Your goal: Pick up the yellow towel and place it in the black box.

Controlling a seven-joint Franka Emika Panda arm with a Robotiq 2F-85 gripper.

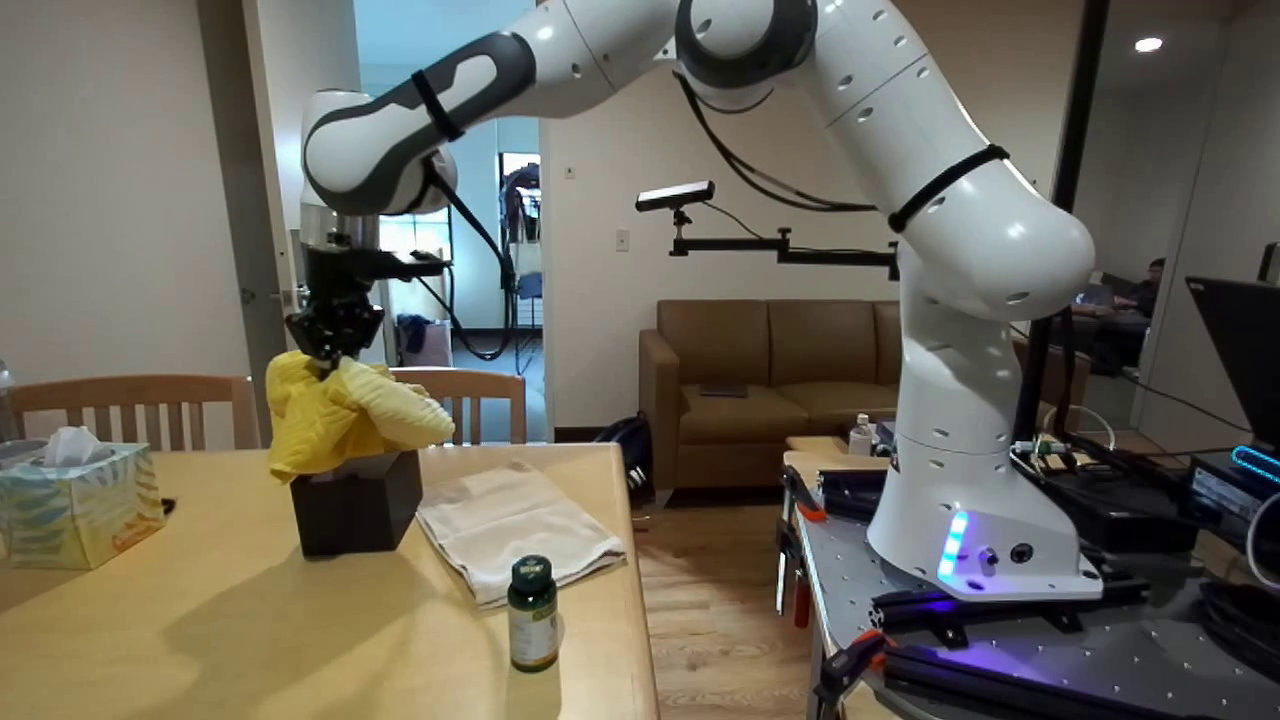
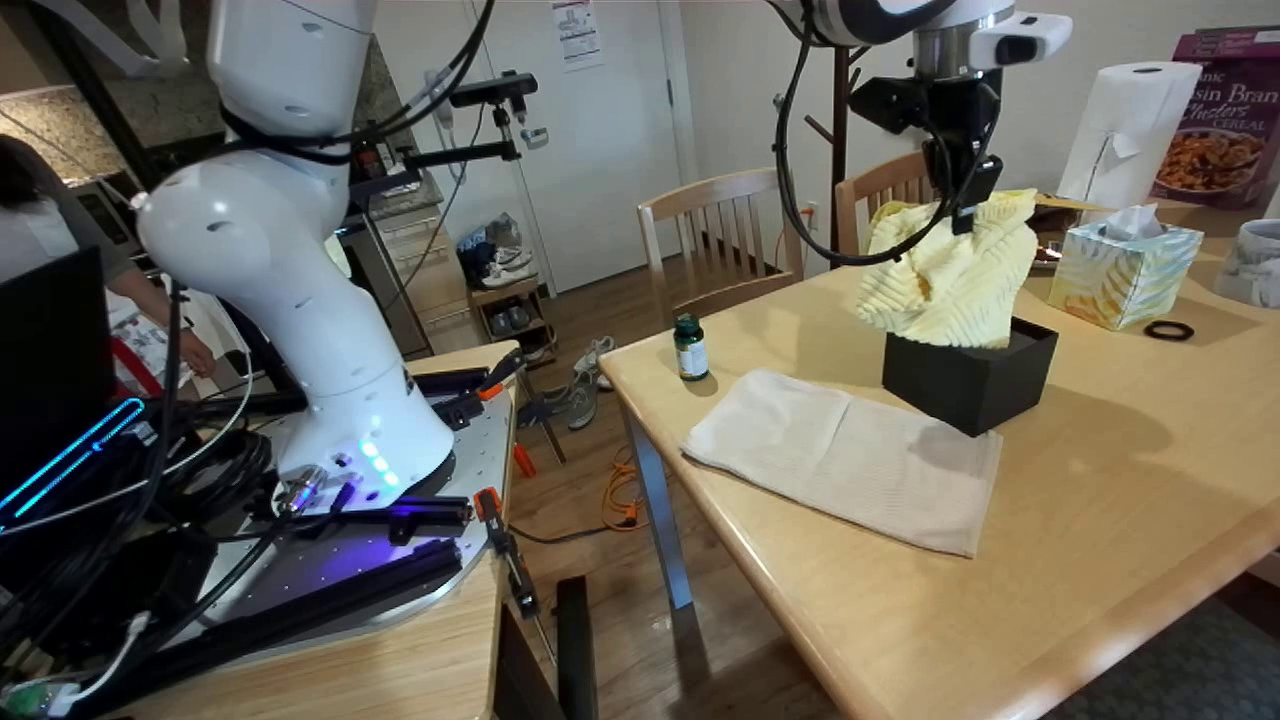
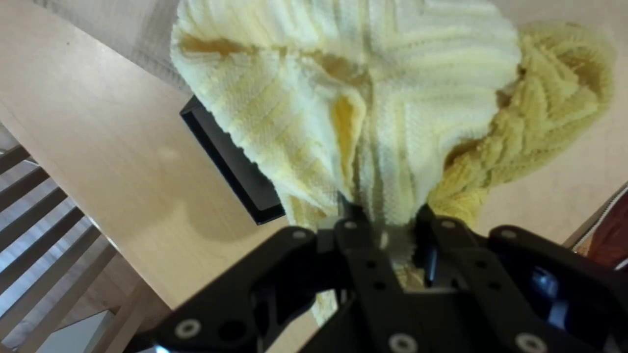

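Yellow towel (image 3: 392, 108) fast in the claw (image 3: 387, 218)

Pale walls (image 1: 600, 300) & wood-look flr (image 1: 710, 600); slatted wooden chairs (image 1: 130, 390) stand along the lt. wood table (image 2: 1130, 510). In an exterior view a brown couch (image 1: 715, 345) stands nr. the wall, low & boxy; an open door (image 1: 305, 50) w/ bright window (image 1: 420, 235) beyond; a sm. light (image 1: 1148, 44) glows up high. In an exterior view there's a white door (image 2: 620, 150) w/ a posted sheet (image 2: 577, 35), a shoe rack (image 2: 500, 293) nr. it & a dark coat stand (image 2: 839, 150) nr. the chairs.
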